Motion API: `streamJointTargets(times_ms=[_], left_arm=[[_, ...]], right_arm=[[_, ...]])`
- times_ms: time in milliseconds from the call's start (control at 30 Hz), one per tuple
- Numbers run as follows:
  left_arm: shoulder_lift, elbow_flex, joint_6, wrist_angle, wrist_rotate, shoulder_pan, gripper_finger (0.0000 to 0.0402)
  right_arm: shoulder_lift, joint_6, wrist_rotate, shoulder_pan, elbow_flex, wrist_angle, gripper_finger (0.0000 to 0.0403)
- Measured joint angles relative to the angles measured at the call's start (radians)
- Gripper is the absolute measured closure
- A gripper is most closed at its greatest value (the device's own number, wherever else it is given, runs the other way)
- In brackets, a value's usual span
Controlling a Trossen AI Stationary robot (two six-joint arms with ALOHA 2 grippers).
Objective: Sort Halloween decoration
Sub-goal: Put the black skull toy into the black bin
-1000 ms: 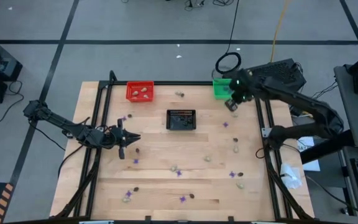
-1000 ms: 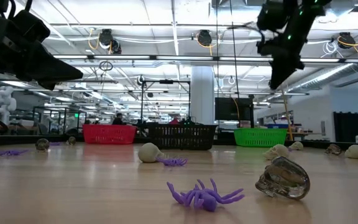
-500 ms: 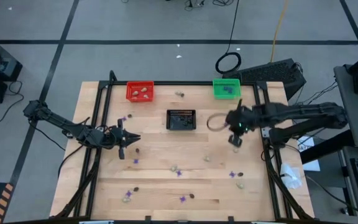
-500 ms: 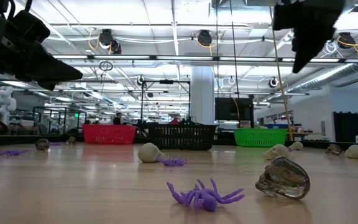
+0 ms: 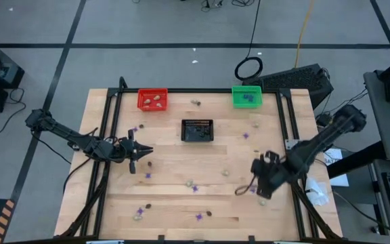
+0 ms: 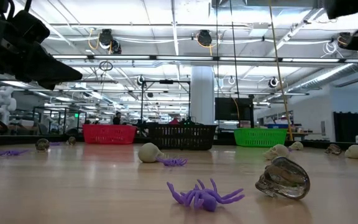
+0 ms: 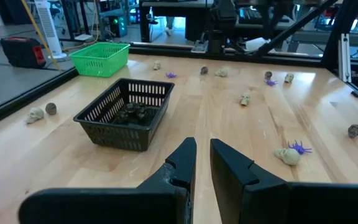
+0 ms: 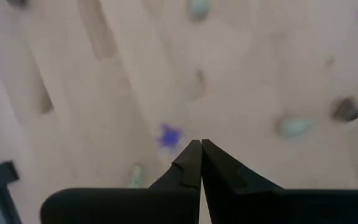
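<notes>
Right gripper (image 5: 260,184) is held above the table (image 5: 181,173) near its right edge, fingers nearly closed, empty, over a purple spider (image 8: 168,135). Left gripper (image 5: 143,150) is parked near the left edge, fingers narrow. Farther off, trinkets are seen in the black basket (image 5: 198,131), red basket (image 5: 152,99) and green basket (image 5: 246,96).

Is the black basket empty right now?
No, the left wrist view shows several dark trinkets lying together on the floor of the black basket.
</notes>
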Motion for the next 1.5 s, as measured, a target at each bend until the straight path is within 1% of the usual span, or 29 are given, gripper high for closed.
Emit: streamJointTargets(times_ms=[100,233,333,467,533,700,967,1100,1333,1433,1500], left_arm=[[0.0,0.0,0.0,0.0,0.0,0.0,0.0359],[0.0,0.0,0.0,0.0,0.0,0.0,0.0359],[0.0,0.0,0.006,-0.006,0.0,0.0,0.0359],[0.0,0.0,0.005,-0.03,0.0,0.0,0.0359],[0.0,0.0,0.005,-0.034,0.0,0.0,0.0359],[0.0,0.0,0.004,-0.037,0.0,0.0,0.0359],[0.0,0.004,0.003,-0.048,0.0,0.0,0.0359],[-0.002,0.015,0.008,-0.048,0.061,0.001,0.0359],[-0.002,0.016,0.004,-0.067,0.069,0.002,0.0359],[-0.002,0.017,0.006,-0.066,0.081,0.028,0.0359],[-0.002,0.018,0.017,-0.066,0.11,0.06,0.036]], right_arm=[[0.063,0.065,-0.015,0.055,0.0,0.001,0.0397],[0.132,0.113,-0.056,0.09,0.0,-0.002,0.037],[0.167,0.095,-0.057,0.099,0.0,-0.003,0.0341],[0.196,0.056,-0.106,0.097,0.0,-0.013,0.0301],[0.201,0.043,-0.108,0.097,0.0,-0.027,0.0283],[0.202,0.027,-0.108,0.097,0.0,-0.045,0.0253],[0.202,0.028,-0.108,0.097,0.0,-0.045,0.0236],[0.202,0.02,-0.106,0.097,0.0,-0.045,0.0231],[0.202,-0.015,-0.106,0.097,0.0,-0.044,0.0229],[0.202,-0.035,-0.105,0.097,0.0,-0.043,0.0229],[0.202,-0.044,-0.105,0.097,0.0,-0.04,0.0229]])
